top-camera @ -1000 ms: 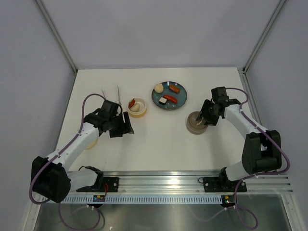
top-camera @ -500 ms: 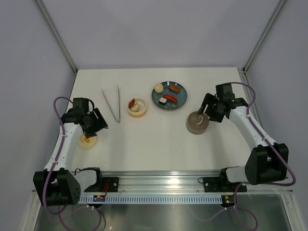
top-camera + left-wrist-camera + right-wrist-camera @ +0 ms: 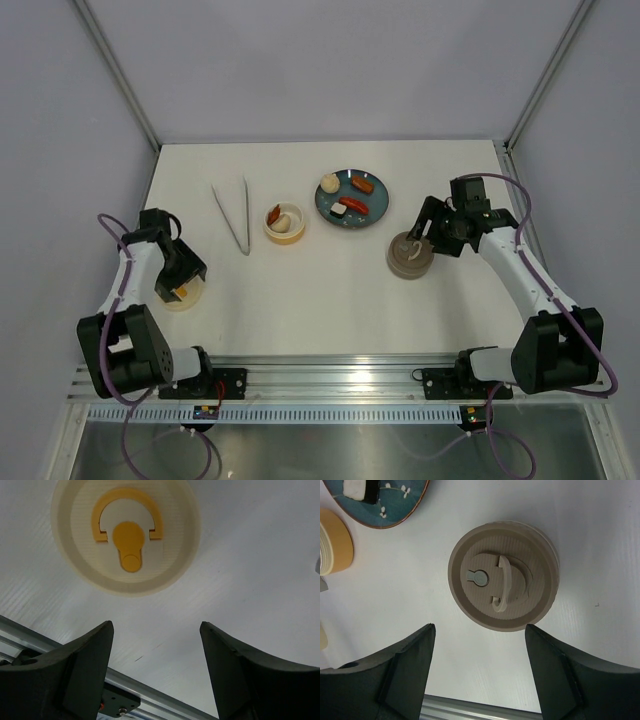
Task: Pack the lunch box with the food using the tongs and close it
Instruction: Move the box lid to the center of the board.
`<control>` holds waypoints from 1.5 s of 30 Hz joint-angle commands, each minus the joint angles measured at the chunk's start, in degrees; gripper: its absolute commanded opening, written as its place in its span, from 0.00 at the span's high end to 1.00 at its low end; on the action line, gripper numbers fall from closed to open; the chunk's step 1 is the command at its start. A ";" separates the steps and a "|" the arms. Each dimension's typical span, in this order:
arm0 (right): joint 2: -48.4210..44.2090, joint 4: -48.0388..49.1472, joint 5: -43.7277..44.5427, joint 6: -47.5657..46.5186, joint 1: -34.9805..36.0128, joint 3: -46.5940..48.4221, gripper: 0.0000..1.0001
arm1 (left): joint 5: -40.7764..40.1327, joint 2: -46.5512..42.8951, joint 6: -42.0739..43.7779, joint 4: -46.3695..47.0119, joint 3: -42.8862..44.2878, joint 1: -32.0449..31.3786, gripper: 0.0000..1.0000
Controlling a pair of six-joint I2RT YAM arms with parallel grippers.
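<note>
The tongs [image 3: 232, 215] lie on the table left of the round cream lunch box [image 3: 285, 222], which holds a bun and a sausage. On the teal plate [image 3: 352, 197] sit a bun [image 3: 329, 183], two sausages [image 3: 362, 184] and a sushi bit [image 3: 340, 211]. My left gripper [image 3: 180, 272] hangs open over a cream lid with an orange handle [image 3: 126, 535], its fingers [image 3: 90, 655] empty. My right gripper [image 3: 428, 232] is open above a brown lidded container [image 3: 502, 582], touching nothing.
The plate's rim [image 3: 395, 517] and the lunch box's wall [image 3: 335, 545] show at the left of the right wrist view. The metal rail [image 3: 330, 375] runs along the near edge, and the enclosure walls stand on the other three sides.
My left arm swung away from the lunch box to the far left, over the cream lid, uncovering the tongs. My right gripper opened and drew back from the brown container.
</note>
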 commanded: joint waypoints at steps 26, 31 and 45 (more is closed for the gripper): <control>0.43 1.39 -1.97 -1.21 0.43 1.78 0.20 | 18.51 13.00 -4.13 13.18 -4.82 -32.25 0.24; -0.62 0.24 -1.27 -0.77 0.43 1.95 0.20 | 13.62 6.85 -5.98 6.42 -1.59 -36.39 0.24; -4.75 -1.34 0.58 2.83 5.78 1.78 0.20 | 5.14 6.65 2.10 5.08 1.16 -22.68 0.23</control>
